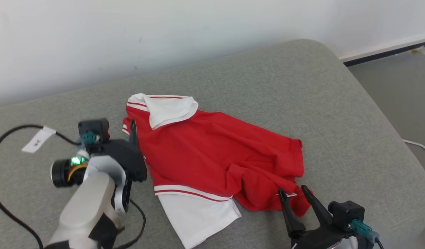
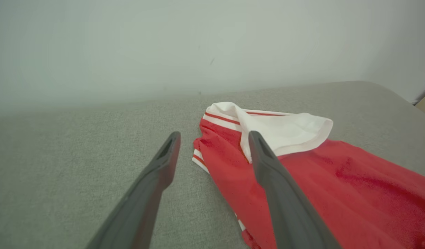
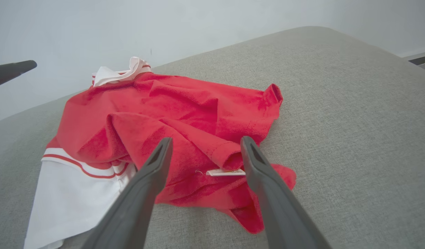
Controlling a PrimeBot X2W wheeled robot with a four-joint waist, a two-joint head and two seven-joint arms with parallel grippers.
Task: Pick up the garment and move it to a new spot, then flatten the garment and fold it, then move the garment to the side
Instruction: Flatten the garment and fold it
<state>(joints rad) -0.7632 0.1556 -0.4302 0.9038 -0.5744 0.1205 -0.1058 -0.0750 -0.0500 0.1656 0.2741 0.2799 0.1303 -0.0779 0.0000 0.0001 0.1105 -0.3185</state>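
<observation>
Label [image 3: 225,172], small and white, plain at the near hem from the right wrist; from the head, a cable tag [image 1: 38,139] at the left. Red garment [image 1: 212,152] rumpled on the grey cushion [image 1: 337,103], white collar [image 2: 285,131] far left. Left gripper [image 2: 214,135] spread over its left edge; right gripper [image 3: 206,139] spread over the near hem.

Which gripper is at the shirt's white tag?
The right gripper: open, with the tag between its fingers. The left gripper is open at the white collar of the shirt.
</observation>
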